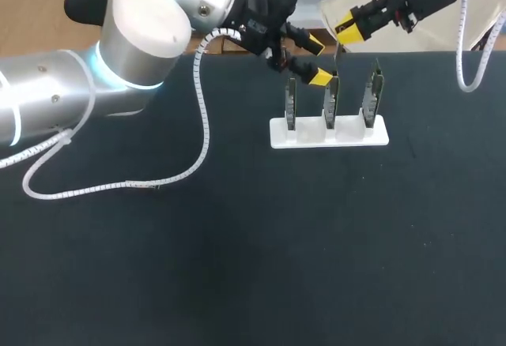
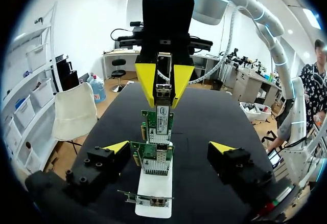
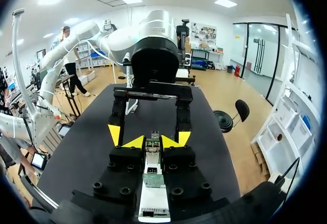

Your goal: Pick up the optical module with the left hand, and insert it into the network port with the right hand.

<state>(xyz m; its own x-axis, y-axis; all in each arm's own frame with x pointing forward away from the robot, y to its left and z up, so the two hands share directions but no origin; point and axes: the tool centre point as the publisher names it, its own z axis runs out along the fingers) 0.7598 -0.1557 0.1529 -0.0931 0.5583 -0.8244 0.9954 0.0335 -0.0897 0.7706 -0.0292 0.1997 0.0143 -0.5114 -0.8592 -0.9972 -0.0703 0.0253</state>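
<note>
My right gripper (image 1: 346, 30) hangs over the back right of the table, shut on the small metal optical module (image 1: 336, 55), which points down. In the left wrist view the module (image 2: 163, 92) sits between the right gripper's (image 2: 163, 83) yellow tips, just above the upright network cards (image 2: 158, 124). Seen from the right wrist, its own gripper (image 3: 153, 142) pinches the module (image 3: 152, 138). My left gripper (image 1: 317, 60) is open and empty beside the card row, its fingertips (image 2: 116, 146) spread wide.
A white stand (image 1: 316, 134) at the back middle of the black table holds three green cards (image 1: 330, 99) on edge in a row. A white coiled cable (image 1: 118, 182) from my left arm lies on the table's left side.
</note>
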